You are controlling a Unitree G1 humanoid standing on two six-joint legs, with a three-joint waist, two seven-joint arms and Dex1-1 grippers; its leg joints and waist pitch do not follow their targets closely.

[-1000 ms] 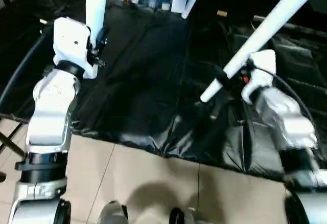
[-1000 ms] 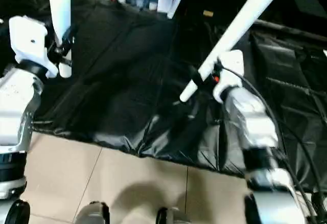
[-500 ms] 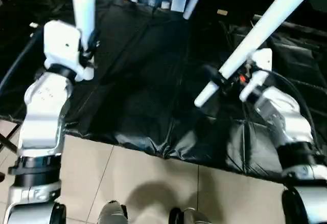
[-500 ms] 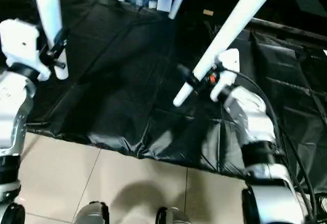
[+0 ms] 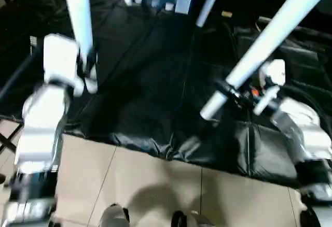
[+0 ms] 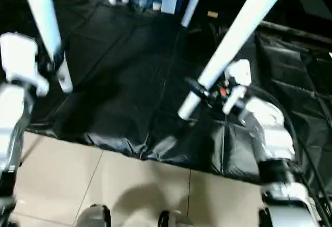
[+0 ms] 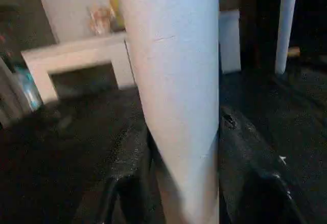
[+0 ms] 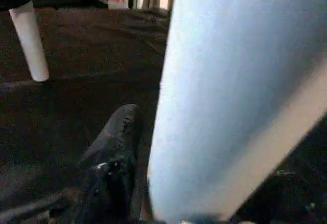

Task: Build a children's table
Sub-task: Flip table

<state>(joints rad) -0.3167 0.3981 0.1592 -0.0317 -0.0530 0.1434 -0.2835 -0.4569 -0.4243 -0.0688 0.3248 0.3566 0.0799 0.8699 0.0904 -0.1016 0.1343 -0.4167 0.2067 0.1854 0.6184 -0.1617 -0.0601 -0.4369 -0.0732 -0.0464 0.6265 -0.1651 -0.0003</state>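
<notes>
Over the black sheet (image 5: 150, 97) spread on the floor, the left arm has sunk slightly since a second ago. The left tool (image 5: 87, 64) grips one white leg (image 5: 79, 14) nearly upright; the right tool (image 5: 236, 93), narrower than before, clasps another leg (image 5: 270, 40) slanting up toward the right. The left wrist view reveals a white bench (image 7: 76, 55) behind.

(no legible text or labels)

Both silver forearms are ending in boxy white wrist housings. The left gripper (image 5: 87, 66) and right gripper (image 5: 232, 93) are showing black fingers. Black cables are looping along the right forearm, beside a small red-orange marking.
</notes>
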